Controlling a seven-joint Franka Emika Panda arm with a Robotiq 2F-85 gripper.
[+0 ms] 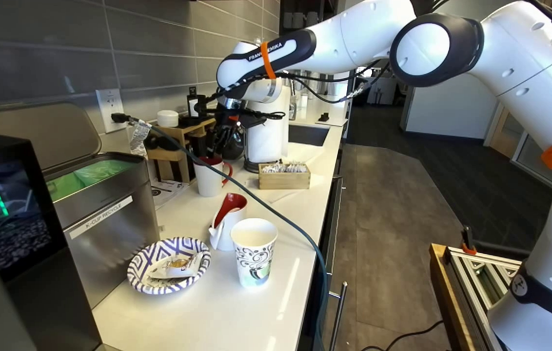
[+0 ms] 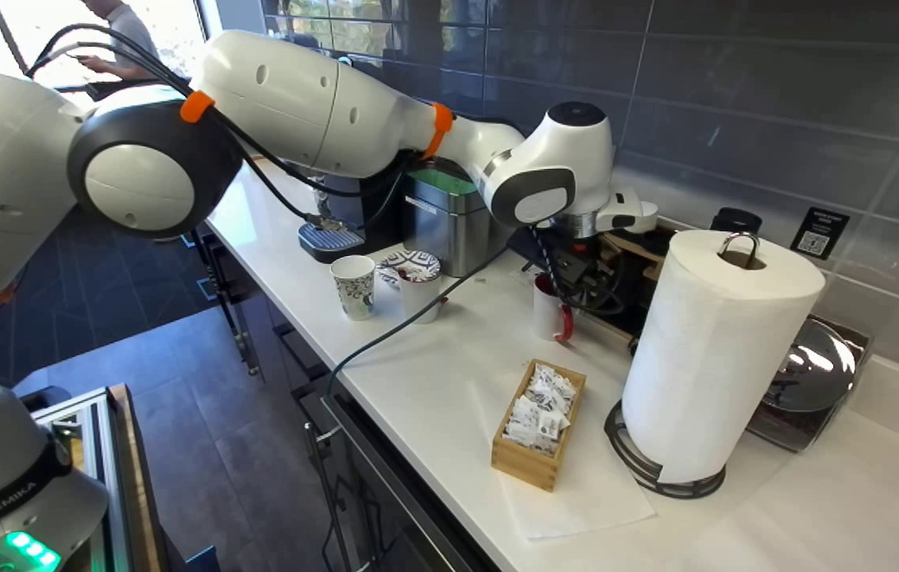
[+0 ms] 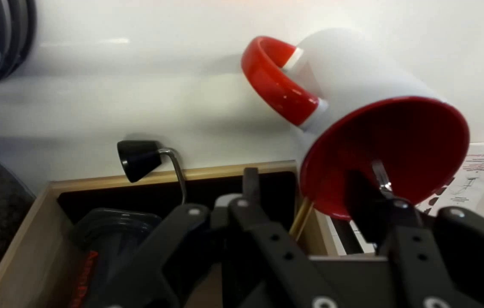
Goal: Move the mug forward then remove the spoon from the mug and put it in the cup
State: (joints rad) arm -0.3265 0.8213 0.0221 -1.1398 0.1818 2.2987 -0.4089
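Observation:
A white mug with a red inside and red handle (image 1: 210,181) stands upright at the back of the counter. It also shows in an exterior view (image 2: 546,311) and in the wrist view (image 3: 361,81). My gripper (image 3: 306,188) is open over its mouth; the right finger overlaps the opening, the left finger is outside the rim. A slim shiny strip (image 3: 382,177) shows inside the mug beside the right finger; I cannot tell if it is the spoon. No red spoon shows clearly. The white patterned cup (image 1: 255,251) stands upright near the front, also in an exterior view (image 2: 355,290).
A second red-lined white mug (image 1: 229,229) stands behind the cup. A blue-and-white dish (image 1: 156,251) is beside them. A cable (image 1: 276,210) crosses above the counter. A wooden organizer (image 3: 105,179), packet box (image 1: 283,181), paper towel roll (image 2: 723,357) and metal bin (image 1: 115,243) stand around.

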